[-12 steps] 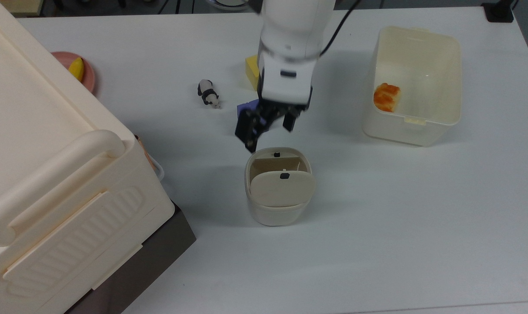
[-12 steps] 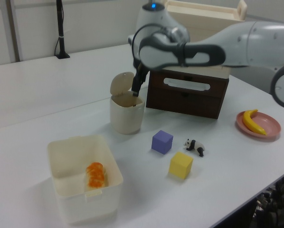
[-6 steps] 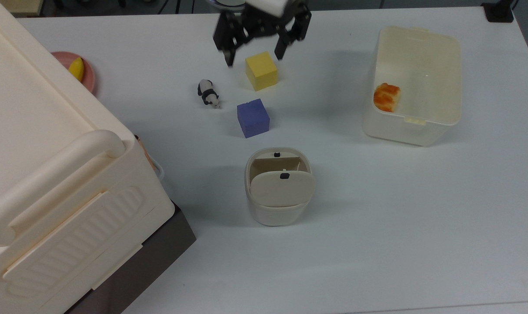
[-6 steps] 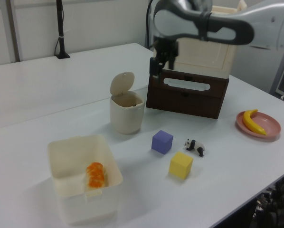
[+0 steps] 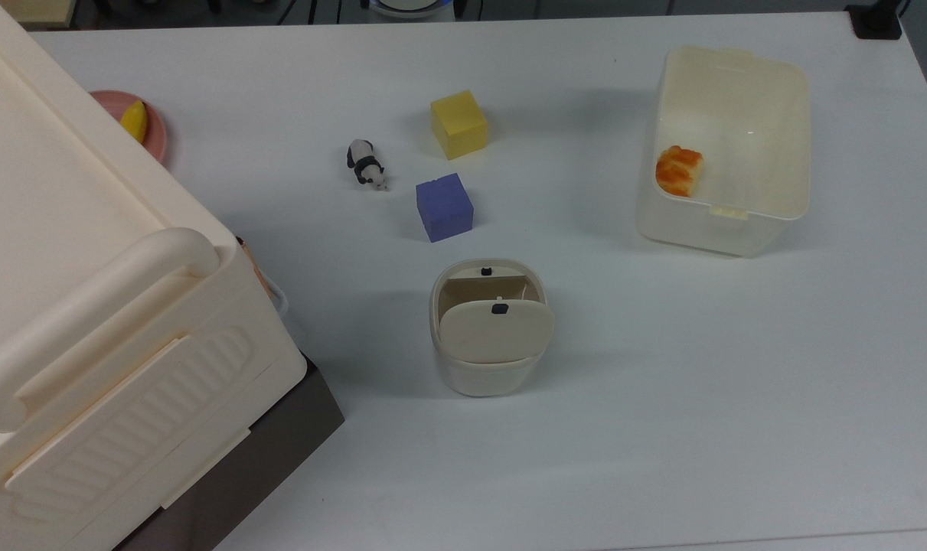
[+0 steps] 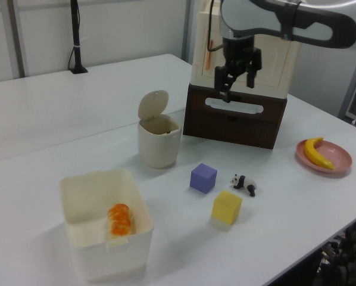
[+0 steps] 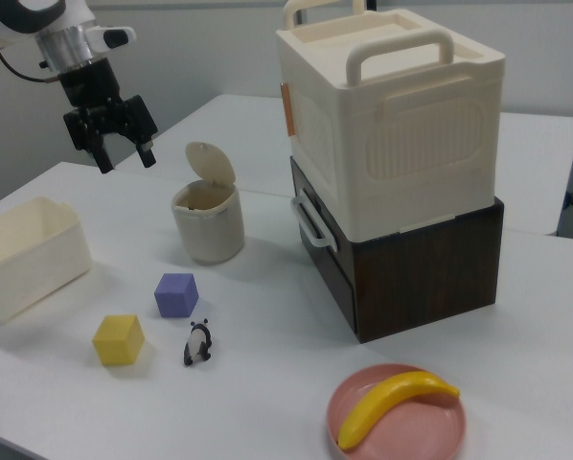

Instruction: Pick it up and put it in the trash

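The trash is a small cream bin in the middle of the table with its flap lid tipped up and its mouth open, also seen as the trash and the trash. The paper wad is hidden or out of view. My gripper hangs high in the air, open, with nothing between its fingers, well off to the left view's right of the bin. In the right view the gripper is up and to the right view's left of the bin.
A yellow cube, a purple cube and a panda figurine lie in front of the bin. A cream tub holds an orange food piece. A big handled box sits on a brown drawer unit. A banana rests on a pink plate.
The gripper rose from just over the bin's mouth and drew back across the table, leaving the top view. It stayed open. Nothing on the table moved.
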You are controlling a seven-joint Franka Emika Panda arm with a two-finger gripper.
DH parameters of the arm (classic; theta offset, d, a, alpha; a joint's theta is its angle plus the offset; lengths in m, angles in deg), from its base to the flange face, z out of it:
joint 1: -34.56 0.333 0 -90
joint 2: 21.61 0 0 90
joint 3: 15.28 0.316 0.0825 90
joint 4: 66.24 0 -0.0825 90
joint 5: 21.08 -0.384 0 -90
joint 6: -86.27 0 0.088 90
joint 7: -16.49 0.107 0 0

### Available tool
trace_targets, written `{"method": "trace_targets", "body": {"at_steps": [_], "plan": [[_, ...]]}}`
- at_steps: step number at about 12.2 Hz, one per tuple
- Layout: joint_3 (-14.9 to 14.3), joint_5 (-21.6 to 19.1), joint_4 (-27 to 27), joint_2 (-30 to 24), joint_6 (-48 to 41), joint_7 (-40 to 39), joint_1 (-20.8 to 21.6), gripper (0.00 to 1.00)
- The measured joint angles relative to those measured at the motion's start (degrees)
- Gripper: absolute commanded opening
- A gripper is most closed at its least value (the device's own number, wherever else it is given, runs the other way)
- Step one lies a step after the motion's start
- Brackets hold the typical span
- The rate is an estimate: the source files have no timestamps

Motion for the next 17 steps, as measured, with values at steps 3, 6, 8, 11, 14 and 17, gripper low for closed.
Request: {"method": "trace_targets", "body": {"at_steps": [3,6,8,11,14,17], "plan": [[-2.1,-2.3,-0.5,-1.0,0.6,1.1,-2.4,1.00],[-2.8,-2.4,-0.8,-0.6,3.7,3.8,-2.9,1.00],[-2.8,-2.4,-0.9,-0.2,4.1,4.2,-2.9,1.00],[-2.8,-2.4,-0.9,0.0,5.5,3.1,-3.0,1.00],[-2.8,-2.4,-0.9,0.1,5.9,0.3,-3.5,1.00],[-2.8,-2.5,-0.9,0.1,5.9,0.3,-3.5,1.00]]}}
